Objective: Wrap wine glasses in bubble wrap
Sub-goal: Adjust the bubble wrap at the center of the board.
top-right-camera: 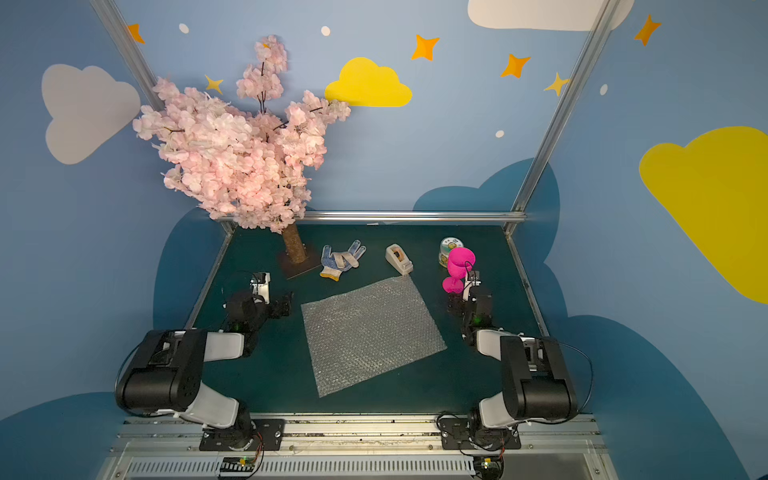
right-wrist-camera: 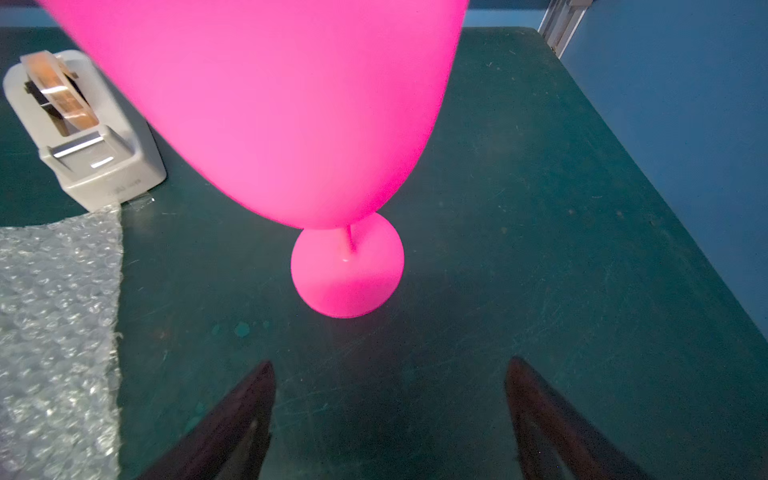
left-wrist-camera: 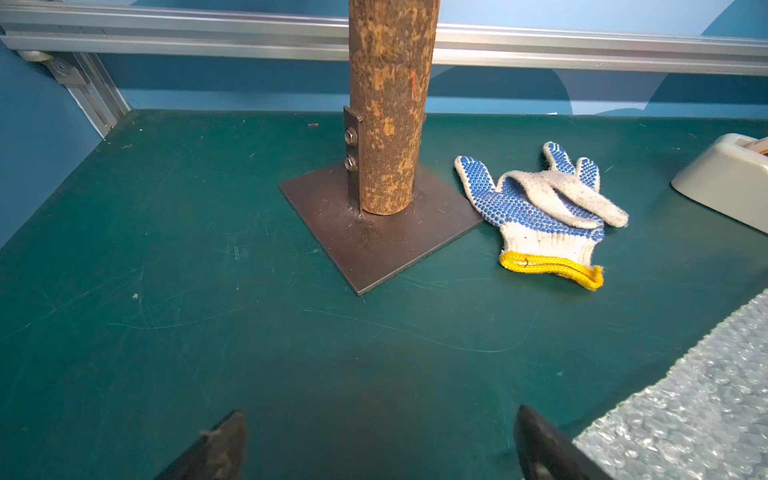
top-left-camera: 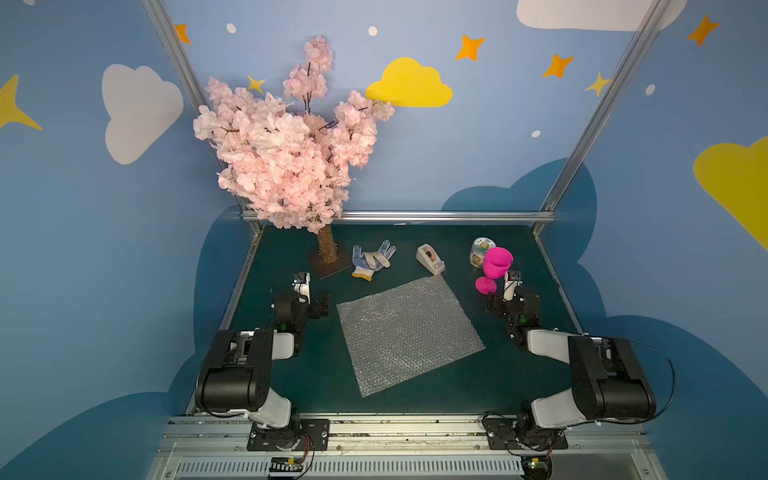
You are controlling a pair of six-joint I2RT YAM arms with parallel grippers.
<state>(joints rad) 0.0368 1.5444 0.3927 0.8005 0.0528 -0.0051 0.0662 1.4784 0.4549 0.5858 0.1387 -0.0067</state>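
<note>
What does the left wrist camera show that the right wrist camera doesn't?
Left wrist only: the tree trunk standing on its square metal plate, the blue-dotted glove beside it, and the open, empty left end effector.
Right wrist only: the pink glass standing upright on its foot, just ahead of the open right end effector and not gripped.
Both: the tape dispenser, an edge of the bubble wrap and the green table.

Black-and-white jointed arms [top-left-camera: 232, 376]
</note>
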